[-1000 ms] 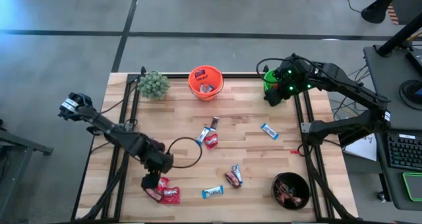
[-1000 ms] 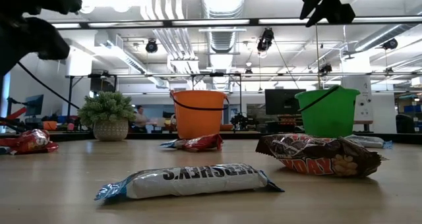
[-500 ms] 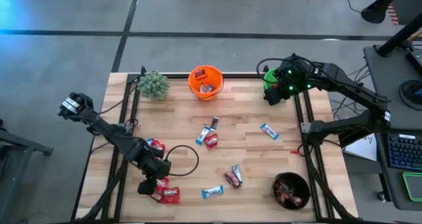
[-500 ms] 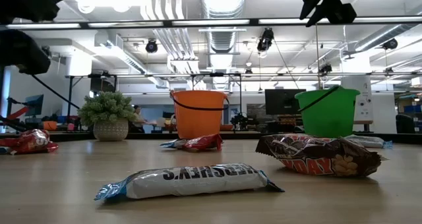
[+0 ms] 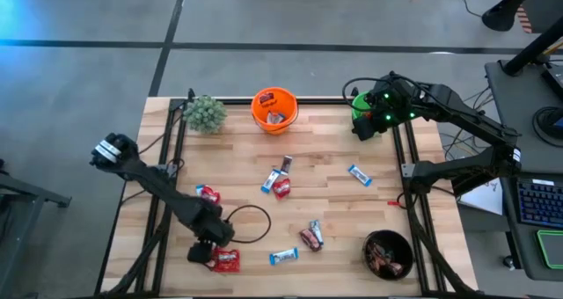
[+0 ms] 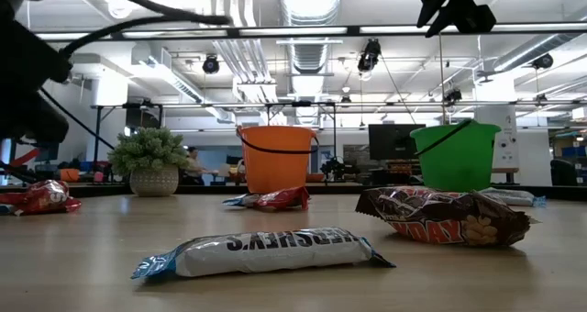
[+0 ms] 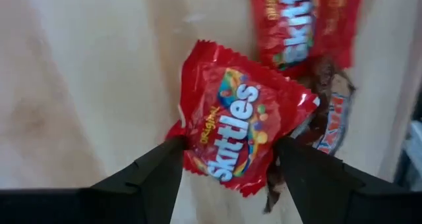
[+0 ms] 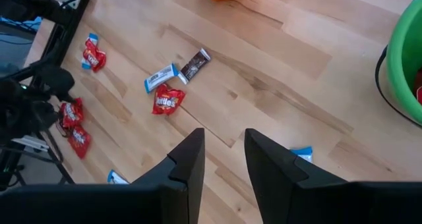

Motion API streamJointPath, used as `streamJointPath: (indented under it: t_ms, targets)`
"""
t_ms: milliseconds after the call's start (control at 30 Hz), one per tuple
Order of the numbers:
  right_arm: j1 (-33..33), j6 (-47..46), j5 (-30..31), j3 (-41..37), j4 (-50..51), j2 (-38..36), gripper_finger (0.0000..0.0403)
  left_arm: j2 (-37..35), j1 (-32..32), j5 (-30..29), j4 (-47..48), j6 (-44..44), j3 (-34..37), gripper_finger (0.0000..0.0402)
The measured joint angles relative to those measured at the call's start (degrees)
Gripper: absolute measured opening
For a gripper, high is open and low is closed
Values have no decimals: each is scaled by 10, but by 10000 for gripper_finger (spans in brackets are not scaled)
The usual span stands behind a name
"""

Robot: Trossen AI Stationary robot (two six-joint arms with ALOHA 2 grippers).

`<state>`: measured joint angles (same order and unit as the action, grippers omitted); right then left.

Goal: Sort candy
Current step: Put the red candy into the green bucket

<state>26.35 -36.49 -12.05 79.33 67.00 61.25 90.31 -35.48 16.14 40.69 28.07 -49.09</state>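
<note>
Straddling a red Skittles packet [image 7: 237, 128], the left tool [image 7: 227, 174] is partly open.

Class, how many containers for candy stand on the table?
3: an orange bucket at the far edge, a green bucket at the far right corner, a dark bowl near right.

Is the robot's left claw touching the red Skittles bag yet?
Touching. In the left wrist view, the left gripper has its open fingers on both sides of the red Skittles packet, and each finger meets the wrapper's edge.
</note>
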Motion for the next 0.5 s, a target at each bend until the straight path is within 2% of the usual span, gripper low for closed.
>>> streamJointPath:
  t_ms: [67, 300, 400, 500]
  targets:
    - [0, 0, 0, 0, 0, 0, 97, 16, -1, 17, -9, -9, -5, 230]
    - [0, 0, -1, 0, 0, 0, 91, 53, -2, 13, -17, -14, -11, 225]
    - [0, 0, -1, 0, 0, 0, 91, 53, -2, 3, -14, -8, -10, 192]
    - [0, 0, -1, 0, 0, 0, 91, 49, -2, -5, -11, 4, -9, 134]
